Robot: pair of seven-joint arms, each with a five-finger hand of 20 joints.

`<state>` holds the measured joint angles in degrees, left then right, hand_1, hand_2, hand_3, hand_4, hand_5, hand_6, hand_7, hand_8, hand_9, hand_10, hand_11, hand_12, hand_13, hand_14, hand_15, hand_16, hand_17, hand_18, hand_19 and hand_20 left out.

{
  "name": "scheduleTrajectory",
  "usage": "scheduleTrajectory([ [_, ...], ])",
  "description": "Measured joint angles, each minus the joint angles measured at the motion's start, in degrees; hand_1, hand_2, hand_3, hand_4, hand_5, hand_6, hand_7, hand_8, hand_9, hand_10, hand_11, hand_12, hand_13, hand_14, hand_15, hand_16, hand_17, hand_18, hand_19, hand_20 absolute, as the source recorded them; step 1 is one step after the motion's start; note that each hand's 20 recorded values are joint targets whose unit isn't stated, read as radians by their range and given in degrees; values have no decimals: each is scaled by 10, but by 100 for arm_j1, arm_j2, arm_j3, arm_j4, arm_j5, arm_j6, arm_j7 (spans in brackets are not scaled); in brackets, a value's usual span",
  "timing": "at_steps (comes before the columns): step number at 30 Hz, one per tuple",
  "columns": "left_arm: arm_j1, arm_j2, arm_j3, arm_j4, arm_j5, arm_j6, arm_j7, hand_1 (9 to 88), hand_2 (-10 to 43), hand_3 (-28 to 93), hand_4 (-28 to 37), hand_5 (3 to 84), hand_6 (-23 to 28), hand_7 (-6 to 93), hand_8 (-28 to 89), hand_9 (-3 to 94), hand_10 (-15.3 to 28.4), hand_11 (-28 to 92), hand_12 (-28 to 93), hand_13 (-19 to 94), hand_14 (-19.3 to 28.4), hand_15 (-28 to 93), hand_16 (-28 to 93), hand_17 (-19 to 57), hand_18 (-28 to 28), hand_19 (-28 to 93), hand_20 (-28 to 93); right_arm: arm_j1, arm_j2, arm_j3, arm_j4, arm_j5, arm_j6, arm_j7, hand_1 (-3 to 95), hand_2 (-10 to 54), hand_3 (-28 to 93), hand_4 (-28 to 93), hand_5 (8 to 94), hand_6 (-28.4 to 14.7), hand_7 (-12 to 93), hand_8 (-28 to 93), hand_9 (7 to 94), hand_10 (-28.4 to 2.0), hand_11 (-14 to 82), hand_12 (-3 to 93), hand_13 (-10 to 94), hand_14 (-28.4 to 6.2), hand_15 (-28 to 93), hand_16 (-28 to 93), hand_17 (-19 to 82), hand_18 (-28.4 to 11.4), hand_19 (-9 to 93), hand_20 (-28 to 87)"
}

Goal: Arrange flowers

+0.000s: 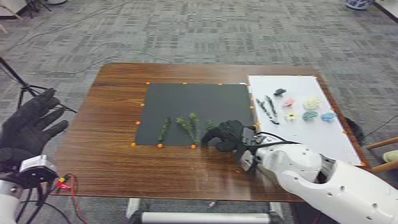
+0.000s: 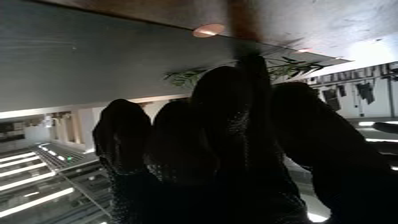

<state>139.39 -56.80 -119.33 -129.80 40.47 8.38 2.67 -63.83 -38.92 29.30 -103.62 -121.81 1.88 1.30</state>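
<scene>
Brown tabletop (image 1: 115, 170): the left robot hand (image 1: 27, 125), spread, hangs beyond its left edge, clear. At the black mat (image 1: 191, 100)'s near right corner, the right robot hand (image 1: 226, 137), grip impossible to tell, perhaps adds to green stems (image 1: 193, 121) spaced as backing; blossoms (image 1: 310, 115) lie toward the right edge.

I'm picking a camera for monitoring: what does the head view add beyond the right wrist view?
Head view: the black-gloved left hand, and a white rectangular sheet bearing small flowers, among them a pink flower and a pale cream flower.
Right wrist view: long bright ceiling lights.
Both: the black-gloved right hand, leafy green sprigs, a flat dark rectangular mat, round orange markers and the brown wooden table.
</scene>
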Motion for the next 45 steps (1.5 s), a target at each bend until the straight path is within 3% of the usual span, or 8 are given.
scheduleTrajectory([
  [27,-3,26,-5,3,-1,-5,-5,231,-43,671,-283,189,15,206,-99,132,81,176,200,37,110,394,-43,-128,178,366,119,-169,176,177,-190,-30,-23,44,170,172,932,-21,515,25,159,-128,783,-124,609,345,769,-98,824,363,448,-249,932,697],
  [30,-3,26,-5,3,-1,-5,-6,231,-43,671,-283,189,15,205,-99,132,82,177,200,37,110,395,-42,-129,178,366,119,-188,207,245,-189,-63,-26,143,205,99,879,-163,525,27,162,-128,784,-120,610,335,780,-89,824,358,464,-243,932,700],
  [34,-3,25,-5,2,1,-5,-2,232,-43,671,-283,189,15,205,-99,132,83,175,199,37,111,397,-43,-129,179,366,119,-395,287,581,-324,-105,167,899,234,-31,820,-226,565,21,157,-125,794,-115,608,338,789,-85,824,364,475,-241,932,712],
  [36,8,14,-15,-4,2,-3,3,232,-43,670,-283,189,15,205,-98,132,83,175,199,37,110,398,-43,-129,179,366,119,-637,349,908,-489,-117,643,1633,233,-79,795,-251,583,12,156,-120,791,-114,604,343,784,-81,822,370,473,-240,932,708],
  [39,45,-6,-24,-11,2,-2,11,232,-42,669,-283,189,15,205,-99,132,83,176,199,37,111,399,-43,-129,179,367,119,-893,455,1301,-666,-278,1471,2689,246,-95,737,-282,642,1,201,-111,767,-113,585,342,770,-75,821,375,464,-234,932,699],
  [42,64,-22,-24,-11,2,-2,13,231,-43,671,-283,189,14,206,-98,132,82,176,199,37,111,400,-44,-128,179,366,119,-829,604,1340,-677,-635,1701,3460,408,-95,428,-275,672,2,329,-124,754,-114,572,346,757,-73,820,376,450,-231,932,685],
  [45,73,-33,-24,-11,2,0,18,232,-43,670,-283,189,14,206,-98,132,83,176,199,37,111,399,-45,-128,179,367,119,-661,736,1278,-668,-795,1482,3902,531,-92,-157,-64,674,5,442,-145,747,-113,575,350,748,-72,824,377,441,-225,932,685],
])
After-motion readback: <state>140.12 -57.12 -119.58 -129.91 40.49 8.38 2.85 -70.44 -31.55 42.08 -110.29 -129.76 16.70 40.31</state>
